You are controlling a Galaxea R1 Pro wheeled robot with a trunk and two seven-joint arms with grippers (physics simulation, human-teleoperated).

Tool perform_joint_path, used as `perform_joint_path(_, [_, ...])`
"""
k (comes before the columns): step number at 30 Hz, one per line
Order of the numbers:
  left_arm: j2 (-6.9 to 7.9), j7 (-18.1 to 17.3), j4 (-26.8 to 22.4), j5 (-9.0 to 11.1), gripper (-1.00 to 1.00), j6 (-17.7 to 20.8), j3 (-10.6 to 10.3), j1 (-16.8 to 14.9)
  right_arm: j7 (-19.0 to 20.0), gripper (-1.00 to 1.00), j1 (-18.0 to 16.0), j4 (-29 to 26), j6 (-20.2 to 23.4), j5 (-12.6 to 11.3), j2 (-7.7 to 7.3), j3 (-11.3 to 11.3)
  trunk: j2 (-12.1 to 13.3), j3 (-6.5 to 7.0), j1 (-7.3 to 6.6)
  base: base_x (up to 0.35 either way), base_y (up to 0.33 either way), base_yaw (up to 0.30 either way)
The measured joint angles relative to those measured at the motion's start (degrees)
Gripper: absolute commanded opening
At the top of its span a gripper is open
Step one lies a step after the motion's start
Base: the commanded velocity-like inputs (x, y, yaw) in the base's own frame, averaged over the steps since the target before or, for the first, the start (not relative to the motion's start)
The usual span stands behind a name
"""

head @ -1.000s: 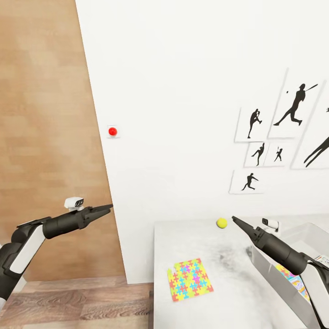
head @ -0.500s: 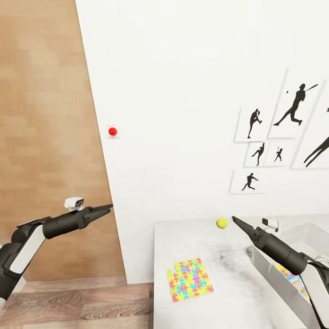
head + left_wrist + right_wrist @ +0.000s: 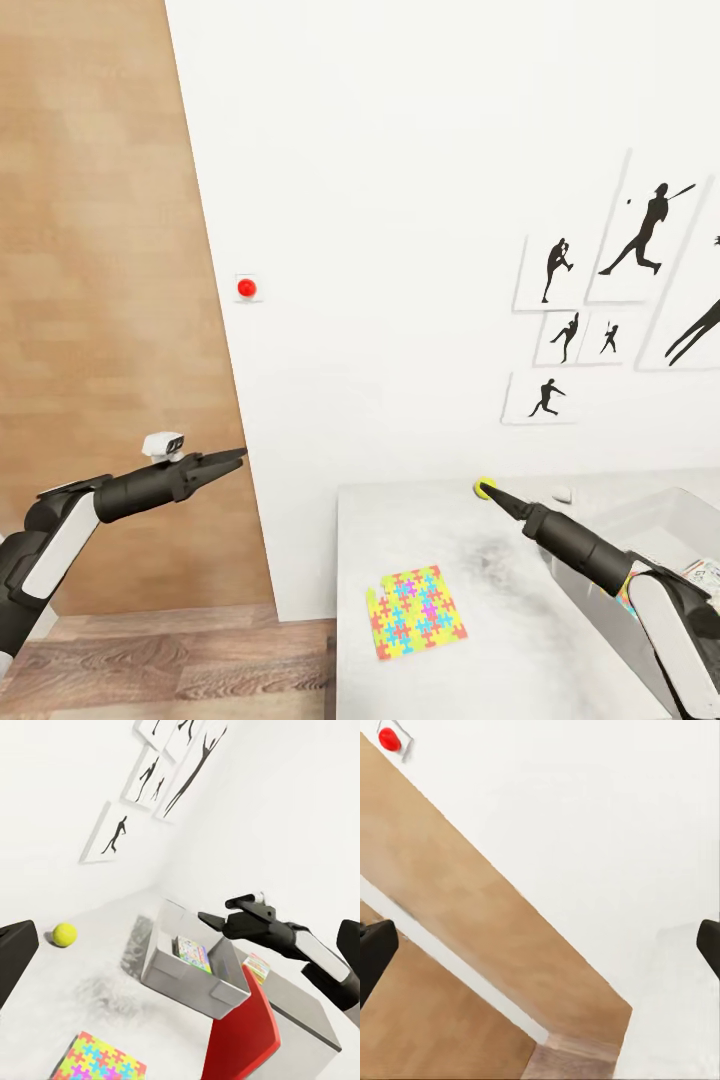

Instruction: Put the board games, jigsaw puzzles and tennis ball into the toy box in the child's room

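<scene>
Right gripper [image 3: 489, 489] reached over the table [image 3: 500, 610], tip in the air near the toy box; its fingers stood wide apart in the wrist view. Left gripper [image 3: 238, 455] hung off the table, fingers spread too. One jigsaw puzzle [image 3: 416, 611] lay flat near the table's front edge. Toy box [image 3: 187, 979] held a board game [image 3: 193, 953].
</scene>
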Motion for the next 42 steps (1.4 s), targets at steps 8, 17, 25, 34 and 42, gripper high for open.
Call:
perform_joint_path(8, [-0.07,0.7,0.0,-0.31,1.0,0.04,-0.03,0.01,-13.75,1.0,-0.15,-0.08,2.2,-0.22,0.08,3.04,0.0,0.0,0.0,0.0,0.0,0.0])
perform_joint_path(17, [-0.58,9.32,0.01,-1.99,1.0,0.71,-0.21,0.0,-29.0,1.0,-1.5,-0.16,2.84,-0.42,1.49,8.45,0.0,0.0,0.0,0.0,0.0,0.0])
perform_joint_path(25, [-1.65,22.5,-0.05,-2.78,1.0,1.33,-0.7,-0.1,-44.85,1.0,-4.41,0.11,4.84,0.3,6.12,13.53,0.0,0.0,0.0,0.0,0.0,0.0])
perform_joint_path(34, [-2.97,30.02,-0.06,-4.89,1.0,3.26,-2.27,-0.41,-51.69,1.0,-5.0,0.12,5.56,0.38,9.74,15.23,0.0,0.0,0.0,0.0,0.0,0.0])
perform_joint_path(42, [-5.27,31.82,-0.05,-13.35,1.0,5.06,-2.44,-0.53,-52.11,1.0,-5.01,0.02,5.35,0.5,10.07,16.91,0.0,0.0,0.0,0.0,0.0,0.0])
